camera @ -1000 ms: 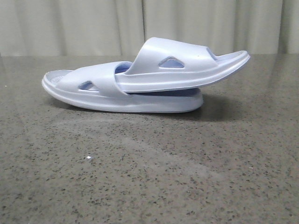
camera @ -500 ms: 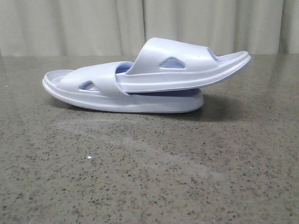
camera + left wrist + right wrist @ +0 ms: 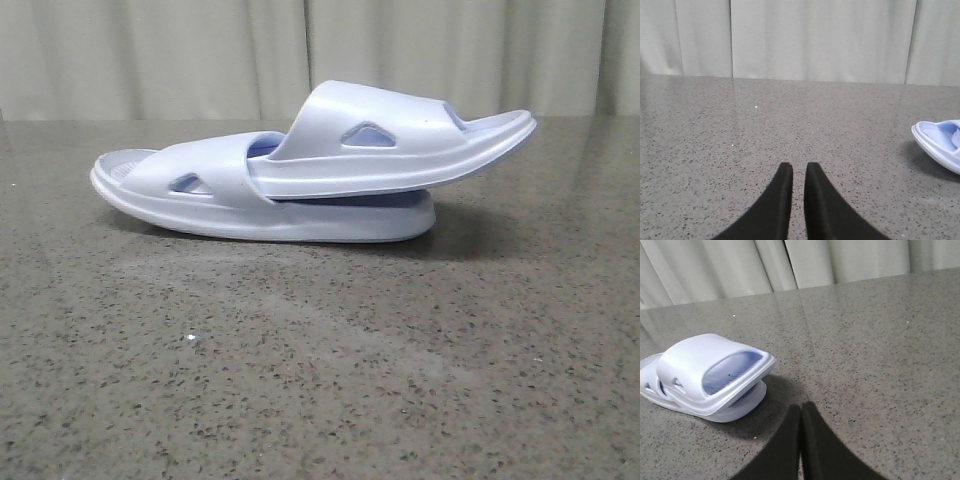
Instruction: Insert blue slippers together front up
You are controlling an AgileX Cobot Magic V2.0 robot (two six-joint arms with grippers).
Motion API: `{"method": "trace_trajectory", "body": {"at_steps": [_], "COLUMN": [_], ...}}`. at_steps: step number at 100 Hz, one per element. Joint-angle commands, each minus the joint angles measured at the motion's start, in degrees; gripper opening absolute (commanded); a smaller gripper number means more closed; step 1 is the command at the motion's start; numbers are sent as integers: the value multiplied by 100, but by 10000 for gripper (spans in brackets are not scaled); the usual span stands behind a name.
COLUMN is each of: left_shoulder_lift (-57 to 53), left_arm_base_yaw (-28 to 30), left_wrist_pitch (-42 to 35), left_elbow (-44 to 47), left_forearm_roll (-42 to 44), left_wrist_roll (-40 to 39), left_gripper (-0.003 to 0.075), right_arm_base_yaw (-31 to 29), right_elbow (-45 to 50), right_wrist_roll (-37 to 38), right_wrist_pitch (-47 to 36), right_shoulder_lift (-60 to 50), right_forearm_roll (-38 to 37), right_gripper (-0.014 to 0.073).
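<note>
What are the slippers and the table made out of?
The blue slippers look like soft moulded foam or rubber: matte, one smooth piece, thick rounded edges. The table looks like polished speckled stone, maybe granite; it reflects faintly.

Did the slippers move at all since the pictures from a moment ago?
No, nothing visibly changed. The upper slipper still sits tucked under the strap of the lower slipper on the table, its free end raised to the right. No pincer touches them.
</note>
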Motion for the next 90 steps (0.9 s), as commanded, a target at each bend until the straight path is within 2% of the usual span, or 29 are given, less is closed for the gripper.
{"method": "trace_trajectory", "body": {"at_steps": [1, 90], "left_shoulder_lift": [51, 51], "left_arm_base_yaw": [-58, -58], "left_wrist_pitch": [-403, -400], "left_elbow": [61, 50], "left_forearm_roll": [-65, -65], "left_wrist_roll": [167, 219], "left_gripper": [15, 15], "right_arm_base_yaw": [7, 7], "right_elbow": [-163, -163], "right_wrist_roll": [-81, -81], "right_wrist_pitch": [-48, -48], "right_shoulder_lift": [21, 21], "right_forearm_roll": [157, 157], "right_gripper": [-85, -85]}}
